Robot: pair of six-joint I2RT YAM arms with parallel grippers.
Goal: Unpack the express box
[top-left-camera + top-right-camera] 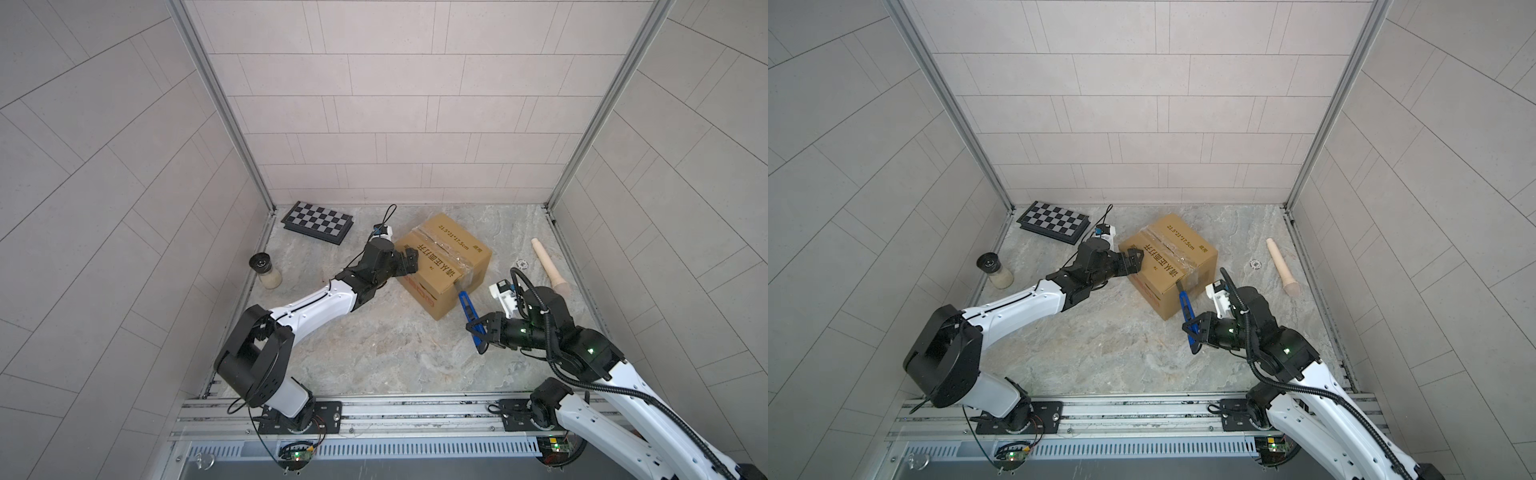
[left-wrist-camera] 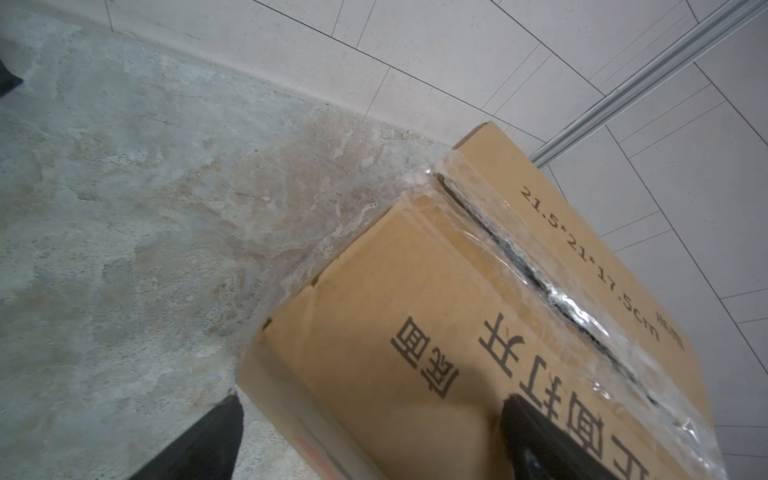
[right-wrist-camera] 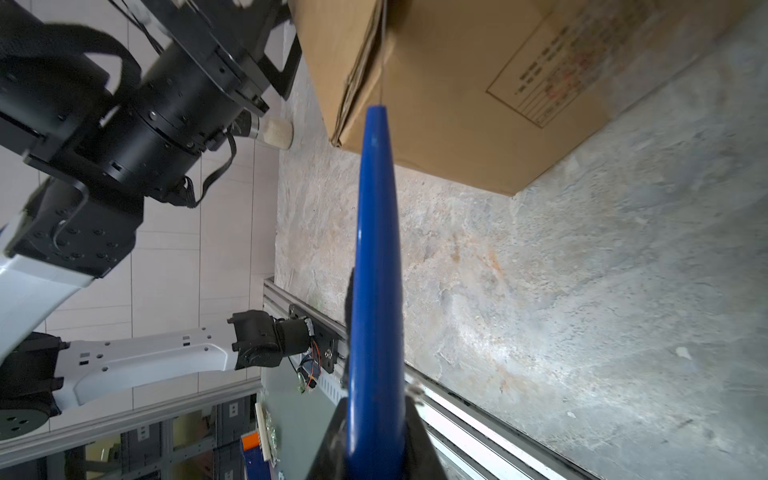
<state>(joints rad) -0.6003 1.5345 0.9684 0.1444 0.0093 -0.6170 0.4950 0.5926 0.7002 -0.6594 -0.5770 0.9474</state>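
Express box (image 1: 442, 266): slip & snag risks at the cut

Box sits on bench (image 1: 374, 353), centre-right of frame in both top views, flaps shut under clear tape (image 2: 552, 291). L claw (image 1: 409, 261) spread wide, one finger on top panel, other off the side, so it steadies but doesn't clamp. R claw (image 1: 478, 336) pinching blue cutter (image 1: 466, 307), blade at box's near edge. Risks, as I judge: cutter push may slide or spin the box since L isn't gripping; thin handle may twist in the pinch; blade going too deep could nick contents; tape may bunch vs. slice. Count: 1 box, 1 cutter, 2 claws, 1 checkered case (image 1: 318, 222), 1 jar (image 1: 266, 272), 1 wooden pin (image 1: 548, 266), 1 small metal ring (image 1: 521, 263)
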